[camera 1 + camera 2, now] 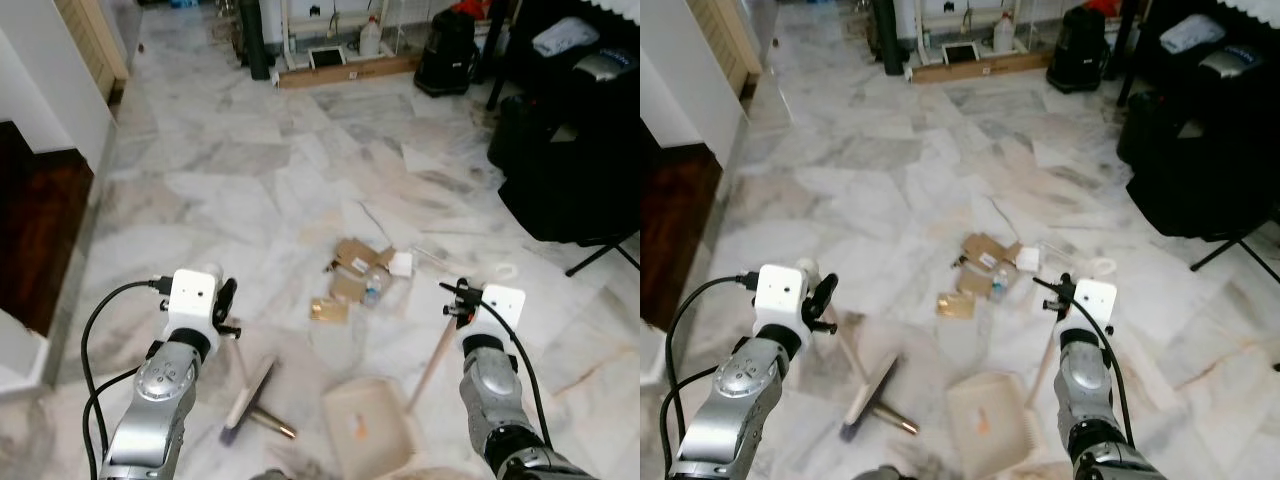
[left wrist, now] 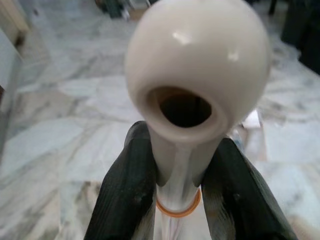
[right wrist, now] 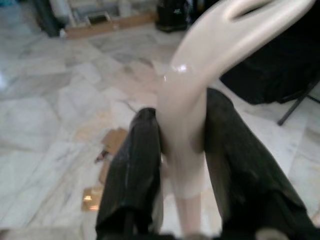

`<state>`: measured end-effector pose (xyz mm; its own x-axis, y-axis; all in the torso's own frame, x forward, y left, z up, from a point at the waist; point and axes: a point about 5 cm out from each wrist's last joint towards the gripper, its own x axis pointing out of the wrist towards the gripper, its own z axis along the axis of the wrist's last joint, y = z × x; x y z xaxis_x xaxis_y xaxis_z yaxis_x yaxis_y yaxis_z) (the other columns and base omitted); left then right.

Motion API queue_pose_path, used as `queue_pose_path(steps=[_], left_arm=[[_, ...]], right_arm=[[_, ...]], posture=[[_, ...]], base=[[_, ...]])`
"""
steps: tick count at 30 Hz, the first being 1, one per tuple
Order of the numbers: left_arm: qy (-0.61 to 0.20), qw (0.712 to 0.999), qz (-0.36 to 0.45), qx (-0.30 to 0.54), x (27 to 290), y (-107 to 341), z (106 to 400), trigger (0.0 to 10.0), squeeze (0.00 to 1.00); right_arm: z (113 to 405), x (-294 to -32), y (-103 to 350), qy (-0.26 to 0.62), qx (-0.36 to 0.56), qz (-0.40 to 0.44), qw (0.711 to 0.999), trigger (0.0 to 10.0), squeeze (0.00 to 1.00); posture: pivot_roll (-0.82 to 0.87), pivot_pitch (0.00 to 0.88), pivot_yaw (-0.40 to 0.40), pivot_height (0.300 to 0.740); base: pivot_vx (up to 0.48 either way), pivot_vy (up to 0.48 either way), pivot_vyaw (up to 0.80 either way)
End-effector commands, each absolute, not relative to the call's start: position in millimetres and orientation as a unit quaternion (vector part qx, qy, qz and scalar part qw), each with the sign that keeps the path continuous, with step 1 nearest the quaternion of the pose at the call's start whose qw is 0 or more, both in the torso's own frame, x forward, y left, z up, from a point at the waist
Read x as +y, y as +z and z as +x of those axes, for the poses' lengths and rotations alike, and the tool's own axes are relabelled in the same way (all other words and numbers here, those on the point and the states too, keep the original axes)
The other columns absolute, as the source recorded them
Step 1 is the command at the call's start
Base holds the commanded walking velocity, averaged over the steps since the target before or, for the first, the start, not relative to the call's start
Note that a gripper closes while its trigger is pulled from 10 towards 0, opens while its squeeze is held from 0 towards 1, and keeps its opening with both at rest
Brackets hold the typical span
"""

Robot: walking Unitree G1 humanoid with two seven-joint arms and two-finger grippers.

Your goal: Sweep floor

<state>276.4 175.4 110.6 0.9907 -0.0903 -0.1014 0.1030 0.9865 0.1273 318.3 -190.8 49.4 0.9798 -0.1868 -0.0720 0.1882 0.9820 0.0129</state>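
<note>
Because sweeping takes two tools at once, the robot is holding one in each arm. In the left eye view the left pincer is gripping the top of the broom, whose handle is slanting down so that the brush head is resting on the marble floor well below that pincer. The right pincer is clasping the dustpan handle, and the dustpan is lying flat on the floor below it and to its inner side. The litter pile, made up of cardboard scraps, a small bottle and a white piece, is sitting ahead of both pincers and roughly between them, well apart from broom and pan; this looks like the setup stage, with nothing gathered yet.

In the right eye view the same layout is showing, with the brush head lying nearer the left pincer than the pan.

In the left wrist view both black fingers are pressing on the neck of the cream handle just under its rounded knob, likely so the knob is stopping any slip.

In the right wrist view the fingers are squeezing the pale handle below its looped end, which is keeping the pan steady; the cardboard is lying beyond them.
</note>
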Motion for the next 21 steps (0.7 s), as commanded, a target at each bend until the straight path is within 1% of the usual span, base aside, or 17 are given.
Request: queue_pose_path(steps=[1,12,17,18,21], left_arm=[[-0.046,0.995,0.082,0.033,176.3,119.7,279.7,10.0,0.00],[-0.033,0.995,0.086,0.036,180.5,117.9,278.7,10.0,0.00],[-0.001,0.997,0.081,-0.001,188.8,128.8,280.0,10.0,0.00],[0.015,0.996,0.089,-0.018,192.3,134.3,279.8,10.0,0.00],[0.023,0.994,0.104,-0.026,194.4,137.7,279.2,10.0,0.00]], right_arm=[[321.2,-194.2,55.7,-0.100,0.020,0.015,0.995,10.0,0.00],[321.3,-195.4,56.1,-0.099,0.019,0.013,0.995,10.0,0.00],[321.8,-195.9,56.6,-0.096,0.019,0.014,0.995,10.0,0.00],[322.1,-195.2,56.7,-0.093,0.020,0.015,0.995,10.0,0.00],[322.4,-194.6,56.9,-0.091,0.019,0.014,0.996,10.0,0.00]], posture=[[0.17,0.089,0.026,0.740],[0.17,0.089,0.021,0.740],[0.16,0.089,0.017,0.740],[0.16,0.088,0.017,0.740],[0.16,0.089,0.017,0.740]], base=[[0.000,0.000,0.00],[0.000,0.000,0.00],[0.000,0.000,0.00],[0.000,0.000,0.00],[0.000,0.000,0.00]])
